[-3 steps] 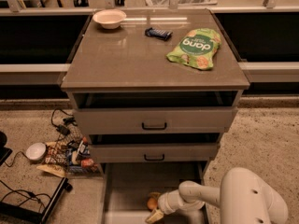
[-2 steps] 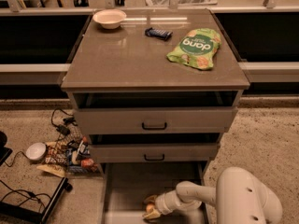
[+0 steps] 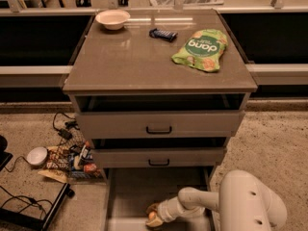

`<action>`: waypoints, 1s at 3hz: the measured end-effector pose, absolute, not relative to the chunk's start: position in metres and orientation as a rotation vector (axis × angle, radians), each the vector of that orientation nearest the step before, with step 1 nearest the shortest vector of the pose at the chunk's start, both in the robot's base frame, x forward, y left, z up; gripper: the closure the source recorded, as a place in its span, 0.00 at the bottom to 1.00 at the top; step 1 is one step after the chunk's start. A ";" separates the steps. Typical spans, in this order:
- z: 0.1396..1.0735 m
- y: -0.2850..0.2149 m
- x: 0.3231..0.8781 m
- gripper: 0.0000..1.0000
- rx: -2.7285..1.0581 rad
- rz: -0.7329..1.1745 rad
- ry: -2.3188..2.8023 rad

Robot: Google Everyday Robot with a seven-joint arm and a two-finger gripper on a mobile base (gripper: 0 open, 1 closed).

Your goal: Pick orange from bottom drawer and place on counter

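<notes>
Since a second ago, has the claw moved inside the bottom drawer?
Yes, slightly: the claw has edged left and toward the front of the bottom drawer.

gripper [image 3: 154, 212] at orange [image 3: 151, 217] inside pulled-out bottom drawer [image 3: 130, 189], near front.

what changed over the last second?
The gripper slid a little left in the bottom drawer and sits at the orange; a grasp is unclear. Bowl, green snack bag and dark bar on the counter stayed put.

Speckled beige floor [image 3: 281, 143]; cables, clutter [image 3: 72, 158] at left; dark panels [image 3: 33, 37] behind.
</notes>
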State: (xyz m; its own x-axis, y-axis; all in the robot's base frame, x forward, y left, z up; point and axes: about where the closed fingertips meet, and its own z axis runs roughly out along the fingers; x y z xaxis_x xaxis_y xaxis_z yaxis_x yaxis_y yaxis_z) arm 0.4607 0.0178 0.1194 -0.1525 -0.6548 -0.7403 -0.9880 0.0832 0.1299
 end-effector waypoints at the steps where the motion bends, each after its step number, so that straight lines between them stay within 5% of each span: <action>1: 0.148 0.024 0.454 1.00 -1.636 0.873 1.825; 3: 0.313 0.025 0.443 1.00 -1.680 0.911 1.645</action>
State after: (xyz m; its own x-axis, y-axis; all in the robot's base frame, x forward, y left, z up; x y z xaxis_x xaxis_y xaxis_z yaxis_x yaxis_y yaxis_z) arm 0.4430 0.0247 0.3130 -0.0087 -0.5784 -0.8157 -0.9983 -0.0416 0.0401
